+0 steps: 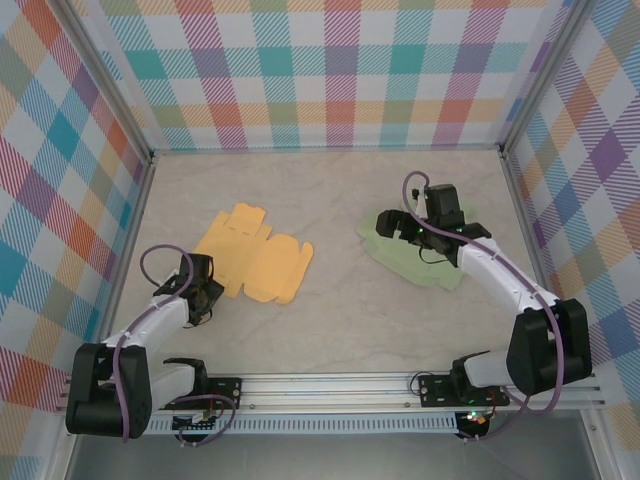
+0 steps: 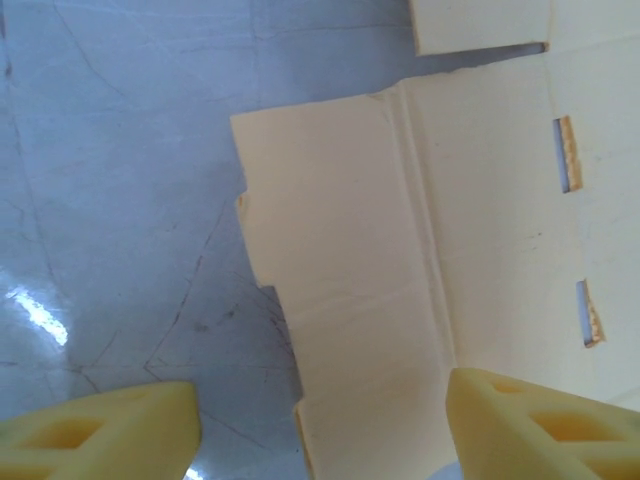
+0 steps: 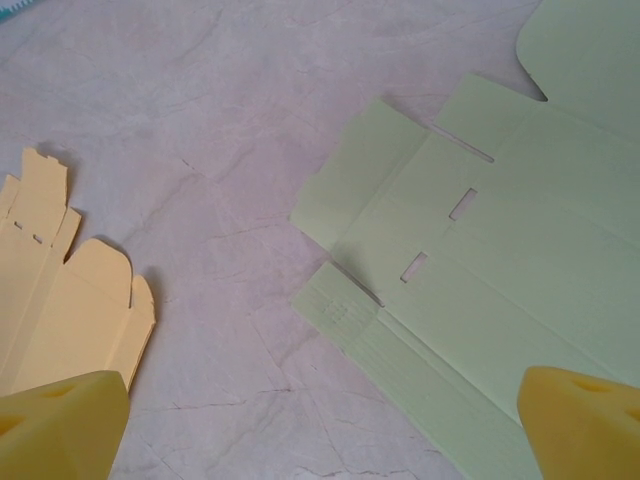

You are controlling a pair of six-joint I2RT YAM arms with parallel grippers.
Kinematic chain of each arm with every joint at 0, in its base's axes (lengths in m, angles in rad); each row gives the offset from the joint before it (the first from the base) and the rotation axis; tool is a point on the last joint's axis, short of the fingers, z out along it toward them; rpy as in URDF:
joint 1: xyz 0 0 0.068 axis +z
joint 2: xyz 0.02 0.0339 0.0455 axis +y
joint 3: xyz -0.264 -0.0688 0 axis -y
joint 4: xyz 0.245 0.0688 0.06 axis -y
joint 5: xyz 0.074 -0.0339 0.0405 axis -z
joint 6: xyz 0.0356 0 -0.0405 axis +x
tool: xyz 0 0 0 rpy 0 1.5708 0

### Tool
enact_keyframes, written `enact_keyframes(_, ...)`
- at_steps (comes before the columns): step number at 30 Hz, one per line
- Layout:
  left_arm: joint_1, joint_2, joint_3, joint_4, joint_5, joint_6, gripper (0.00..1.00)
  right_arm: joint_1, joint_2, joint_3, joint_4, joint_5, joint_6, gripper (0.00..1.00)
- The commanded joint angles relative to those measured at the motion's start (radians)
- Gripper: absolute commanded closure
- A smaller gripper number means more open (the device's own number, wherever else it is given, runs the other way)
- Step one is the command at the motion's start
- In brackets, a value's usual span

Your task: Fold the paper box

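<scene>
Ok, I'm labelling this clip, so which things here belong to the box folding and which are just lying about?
Part of the job:
- yellow box blank, flat, its edge at the open left gripper
- green box blank, flat, under the open right gripper

Just there:
- table top
- checked walls
- metal rail at the near edge

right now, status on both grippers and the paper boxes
Left gripper open, straddling edge of yellow box blank. Right gripper open, over green box blank. Both blanks flat, unfolded, apart on the table.
</scene>
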Motion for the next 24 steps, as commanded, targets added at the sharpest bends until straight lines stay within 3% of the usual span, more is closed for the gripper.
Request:
enact_keyframes(1, 0.005, 0.085, -0.007, 0.379, 0.16, 0.045, 0.37, 0.009, -0.004, -0.013, 0.037, -0.031, 0.012, 0.0)
enact_keyframes(6, 0.006, 0.096, 0.013, 0.403, 0.175, 0.076, 0.41, 0.058, 0.107, 0.068, 0.051, -0.114, -0.009, 0.0)
enact_keyframes(12, 0.005, 0.09, 0.023, 0.41, 0.161, 0.101, 0.46, 0.123, 0.352, 0.277, 0.083, -0.271, -0.002, 0.0)
enact_keyframes(24, 0.006, 0.092, 0.053, 0.379, 0.111, 0.203, 0.53, 0.258, 0.942, 0.923, 0.059, -0.429, 0.008, 0.05)
